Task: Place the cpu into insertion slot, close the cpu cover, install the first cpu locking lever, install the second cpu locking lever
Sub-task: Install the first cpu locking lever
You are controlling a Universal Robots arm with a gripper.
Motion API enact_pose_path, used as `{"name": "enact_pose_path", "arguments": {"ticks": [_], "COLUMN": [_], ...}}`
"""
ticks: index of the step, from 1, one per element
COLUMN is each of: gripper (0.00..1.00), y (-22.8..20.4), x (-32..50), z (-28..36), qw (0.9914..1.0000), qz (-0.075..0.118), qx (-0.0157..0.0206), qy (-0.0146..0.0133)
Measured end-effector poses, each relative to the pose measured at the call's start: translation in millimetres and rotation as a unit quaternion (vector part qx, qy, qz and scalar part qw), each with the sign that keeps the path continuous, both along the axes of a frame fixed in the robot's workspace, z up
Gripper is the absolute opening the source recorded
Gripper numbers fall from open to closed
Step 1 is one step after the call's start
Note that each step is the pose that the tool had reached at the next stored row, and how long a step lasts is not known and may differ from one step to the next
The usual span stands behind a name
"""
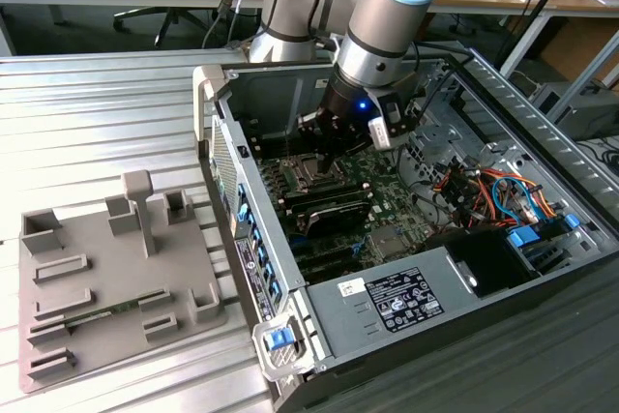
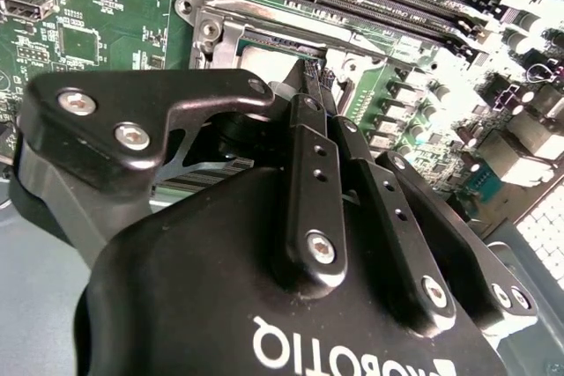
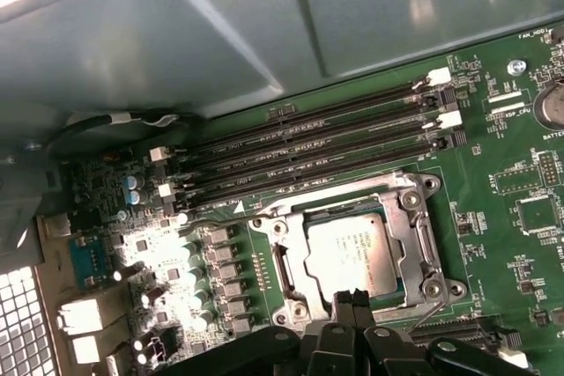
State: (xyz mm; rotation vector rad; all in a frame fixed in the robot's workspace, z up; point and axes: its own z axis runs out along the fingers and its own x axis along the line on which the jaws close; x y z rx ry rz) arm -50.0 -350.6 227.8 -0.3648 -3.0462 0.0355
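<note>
I see my grey and blue robot arm (image 1: 387,7) reaching down into an open grey metal computer case (image 1: 542,132). The case lies on its side on a ribbed silver metal desk (image 1: 97,103). On the desk, to the exterior view's left of the case, sits a flat grey plastic fixture tray (image 1: 97,287) with raised blocks.

The black two-fingered tool (image 1: 327,154) hangs low over the green motherboard (image 3: 511,191), right at the edge of the square silver-rimmed insertion slot (image 3: 282,261). In both wrist views the tool's (image 3: 352,299) (image 2: 310,72) fingers are pressed together at their tips, and I see nothing between them.

The small flat square silver-grey cpu (image 3: 350,253) (image 2: 264,61) lies seated flat inside the insertion slot. The thin square silver metal cpu cover (image 3: 410,235) lies down over the slot, and the cpu shows through its large window. The tool's tips sit just beside the cover's edge, close to the cpu; I cannot tell whether they touch the metal.

A thin silver wire lever (image 3: 427,313) angles out from the slot's corner next to the tool. I cannot tell whether it is latched.

Four long narrow black memory slots (image 3: 326,134) run side by side on the far side of the insertion slot from the tool.
</note>
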Motion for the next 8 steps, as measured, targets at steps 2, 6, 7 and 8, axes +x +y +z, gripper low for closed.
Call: {"name": "enact_pose_path", "arguments": {"ticks": [2,6,7,8], "gripper": [0.11,0.11,0.11,0.11], "y": [0.0,0.0,0.0,0.0], "x": [0.0,0.0,0.0,0.0], "z": [0.0,0.0,0.0,0.0], "qw": [0.99999,0.99994,0.99992,0.99990], "qz": [0.005,0.011,0.012,0.014], "qx": [0.0000,0.0000,0.0000,0.0000], "qy": [0.0000,0.0000,0.0000,0.0000]}}
